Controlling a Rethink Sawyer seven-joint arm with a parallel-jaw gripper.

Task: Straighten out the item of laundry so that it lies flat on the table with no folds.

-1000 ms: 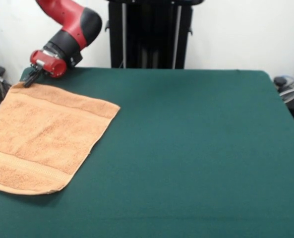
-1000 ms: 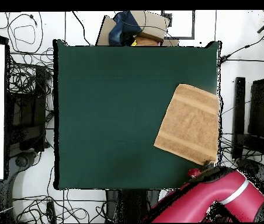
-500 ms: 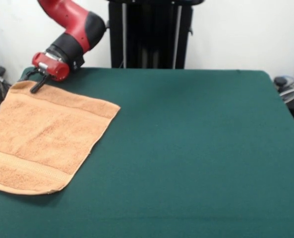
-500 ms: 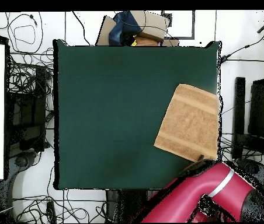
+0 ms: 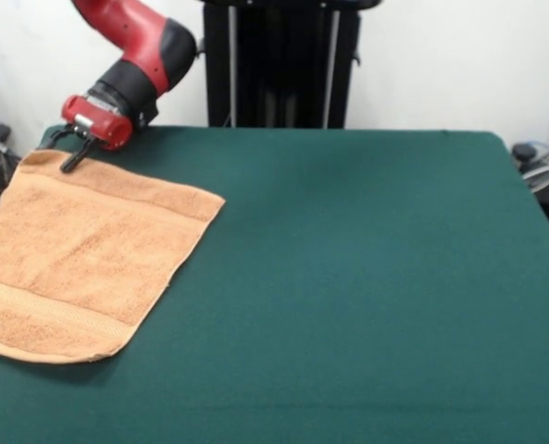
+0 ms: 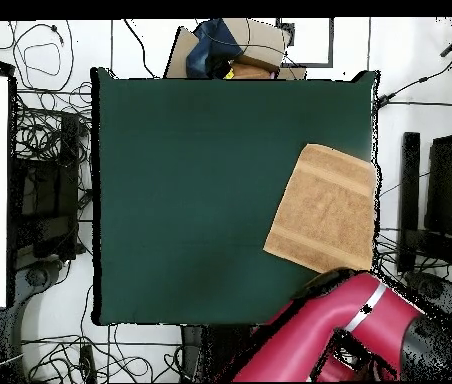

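The towel (image 5: pixel 84 259) lies spread in a single layer on the tabletop (image 5: pixel 367 277), at the left side in the front view and against the right edge in the overhead view (image 6: pixel 325 210). It sits rotated relative to the tabletop's edges. Both woven bands are visible and run straight. No fold or doubled corner is apparent; the near edge shows a slight thickness and shadow, which may be a minor curl but cannot be confirmed. In the front view the towel's left portion runs out of frame, so its condition there rests on the overhead view alone, where the outline looks clean.

The gripper (image 5: pixel 68 154) hovers at the towel's far corner, its dark tips just above or touching the cloth; contact cannot be determined. Two tips appear separated with the towel's corner loosely between them, so it reads as released and holding nothing.

Risks, as judged:
- Terry loops may snag on a tip. A lift or sideways move from this position could drag the corner and put a crease in it or fold it over.
- The towel lies close to the tabletop's edge. Any pull outward could carry cloth over the side, and its weight would draw more after it.
- A renewed grasp here would bunch cloth that already appears flat.
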